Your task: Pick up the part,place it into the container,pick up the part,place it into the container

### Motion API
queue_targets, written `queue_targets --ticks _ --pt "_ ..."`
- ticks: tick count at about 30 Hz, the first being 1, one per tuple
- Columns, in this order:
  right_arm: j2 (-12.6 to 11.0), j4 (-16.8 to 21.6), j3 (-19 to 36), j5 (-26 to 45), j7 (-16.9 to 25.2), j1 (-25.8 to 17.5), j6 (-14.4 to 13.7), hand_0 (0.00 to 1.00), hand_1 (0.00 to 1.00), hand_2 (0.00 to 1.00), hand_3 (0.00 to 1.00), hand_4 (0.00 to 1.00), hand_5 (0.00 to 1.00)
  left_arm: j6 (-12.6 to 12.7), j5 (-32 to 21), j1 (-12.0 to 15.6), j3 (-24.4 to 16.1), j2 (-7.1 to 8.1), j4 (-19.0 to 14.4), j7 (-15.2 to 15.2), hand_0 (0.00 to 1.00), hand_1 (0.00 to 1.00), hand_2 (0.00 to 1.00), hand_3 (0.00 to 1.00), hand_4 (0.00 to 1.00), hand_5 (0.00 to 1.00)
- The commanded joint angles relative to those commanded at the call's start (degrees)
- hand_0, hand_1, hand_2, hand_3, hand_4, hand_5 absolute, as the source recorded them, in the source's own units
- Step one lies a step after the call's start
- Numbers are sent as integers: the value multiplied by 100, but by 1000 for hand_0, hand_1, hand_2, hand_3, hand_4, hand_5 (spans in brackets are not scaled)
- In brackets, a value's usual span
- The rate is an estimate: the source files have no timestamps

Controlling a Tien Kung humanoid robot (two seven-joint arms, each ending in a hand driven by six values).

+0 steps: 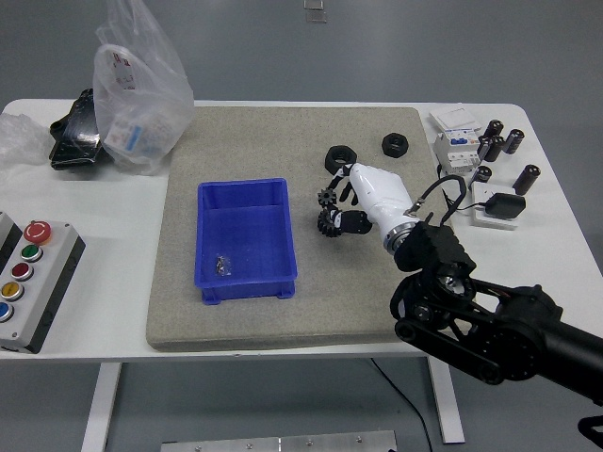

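The white surface [113,311] carried a grey felt mat [245,311] over most of its middle, and on that mat stood the blue container [245,268], open-topped, with one small metallic part [222,266] lying on its floor near the front left. A crumpled clear plastic bag [141,85] sat at the far left corner of the mat, beside a black object [75,137] on the bare surface. A grey control box [28,282] with coloured buttons lay at the left edge. To the right of the mat were a white breaker unit [457,141] and several dark cylinders [509,141] (well apart from the container). The right robot hand [363,202] reached in over the mat, right of the container, its fingers curled around a small black gear [327,200]; a second gear [331,223] lay just under it. Two black nuts [337,155] [395,144] rested farther back.
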Motion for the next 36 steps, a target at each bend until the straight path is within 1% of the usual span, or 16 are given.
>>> queue_targets --ticks 3,4,6,9,10,15,16,21,22,24,27,28,29,33,34,36 --pt "112 37 -305 127 134 222 -45 235 457 462 453 596 93 0 -7 -5 9 -3 0 6 638 639 588 624 711 279" --pt "153 25 -422 187 185 300 -34 259 535 608 603 447 144 0 -10 -9 12 -3 0 7 638 638 588 624 711 279" --pt "206 4 -565 267 251 397 28 259 535 608 603 447 144 0 -14 -12 17 -3 0 8 638 638 588 624 711 279" --pt "269 -22 -705 331 311 498 196 259 535 608 603 447 144 1 -15 -14 21 -4 0 13 638 638 588 624 711 279" --pt "279 -24 -725 331 324 513 231 282 649 856 876 497 241 2 -11 -11 18 -5 0 16 638 639 588 624 711 279" --pt "291 -27 -749 328 377 535 266 282 649 856 876 497 241 6 8 2 -3 -9 0 29 638 639 588 624 711 279" --pt "291 -28 -750 331 383 536 266 268 632 881 924 553 242 7 11 3 -6 -9 0 31 638 639 588 624 711 279" --pt "285 -31 -734 341 397 526 251 268 632 881 924 553 242 4 9 -8 -4 -7 0 23 638 639 588 624 711 279" --pt "283 -30 -728 343 400 524 252 266 622 883 926 577 252 4 8 -10 -2 -6 0 21 638 639 588 624 711 279" --pt "277 -34 -689 358 419 501 227 266 622 883 926 577 252 3 12 -15 -2 -4 0 19 638 639 588 624 711 279" --pt "239 -91 -464 329 414 399 210 266 622 883 926 577 252 2 22 -19 -9 -3 0 15 638 639 588 624 711 279" --pt "212 -142 -344 304 399 349 223 258 597 878 903 582 247 2 23 -18 -11 -4 0 14 638 638 588 624 711 279" --pt "189 -188 -241 288 387 311 233 258 597 878 903 582 247 2 22 -17 -11 -5 0 13 638 638 588 624 711 279" --pt "49 -513 186 249 324 152 398 258 597 878 903 582 247 6 50 -5 -41 -10 0 25 638 638 588 624 711 279" --pt "26 -568 223 257 314 130 451 261 602 886 913 754 284 7 56 -3 -48 -10 0 28 638 638 588 624 710 279" --pt "-2 -672 234 287 296 90 587 261 602 886 913 754 284 8 70 -3 -58 -8 0 32 638 638 588 624 710 279"
